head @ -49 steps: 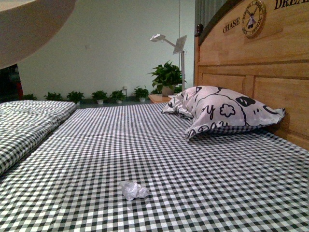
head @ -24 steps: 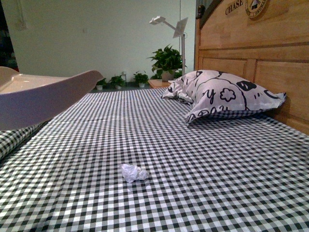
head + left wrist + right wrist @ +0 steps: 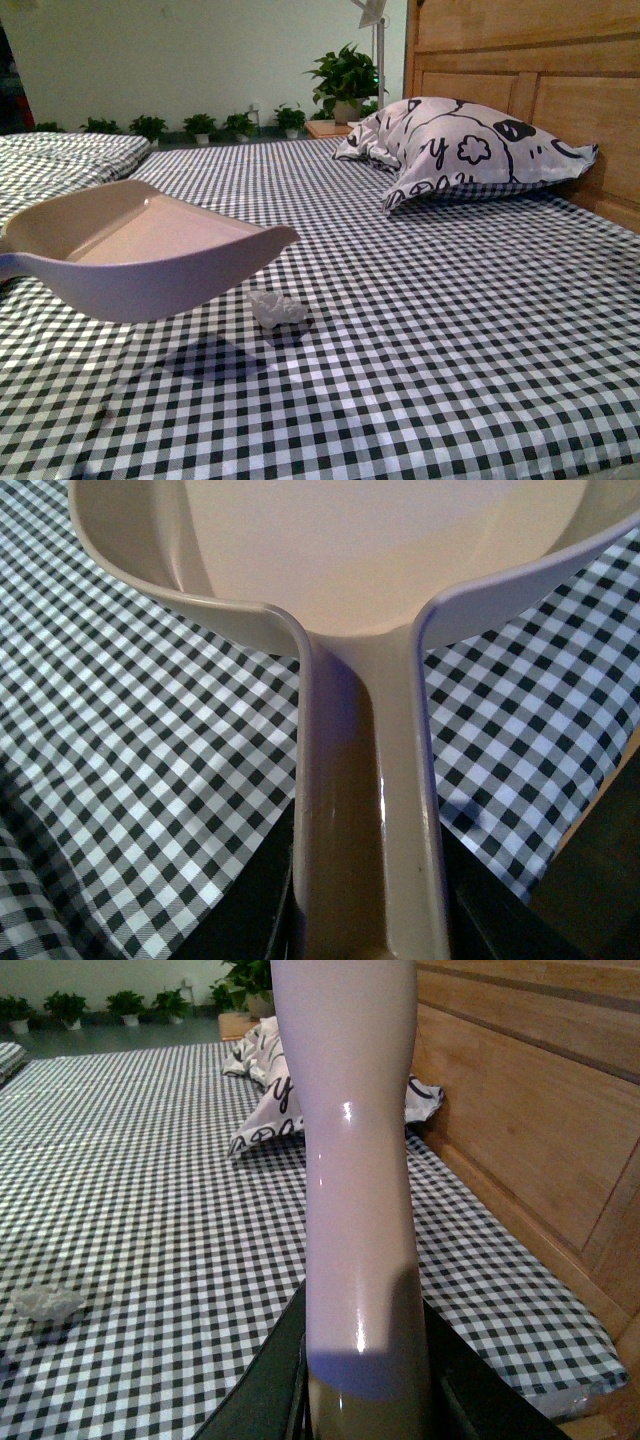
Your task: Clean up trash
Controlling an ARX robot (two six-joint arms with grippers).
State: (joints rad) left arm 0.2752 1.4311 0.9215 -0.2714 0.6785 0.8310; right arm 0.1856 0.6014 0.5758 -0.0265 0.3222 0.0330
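Observation:
The trash [image 3: 276, 308], a small crumpled wad of white paper, lies on the checked bedspread [image 3: 430, 330] near the middle front; the right wrist view shows the trash [image 3: 45, 1302] too. The beige-pink dustpan [image 3: 140, 255] hovers just left of the wad, its lip close above it. My left gripper [image 3: 365, 920] is shut on the dustpan handle [image 3: 365, 810]. My right gripper [image 3: 365, 1400] is shut on the pale brush handle [image 3: 355, 1160], which rises upright. The brush head is out of view. Neither gripper appears in the front view.
A printed pillow [image 3: 460, 145] lies against the wooden headboard [image 3: 540, 70] at the back right. A folded checked quilt [image 3: 60, 165] is at the far left. Potted plants [image 3: 345, 80] stand beyond the bed. The bed's right edge [image 3: 570, 1380] is near the headboard.
The dustpan has come down from the upper left to just beside the paper wad. The front view has tilted downward, so the headboard and pillow sit higher in the picture.

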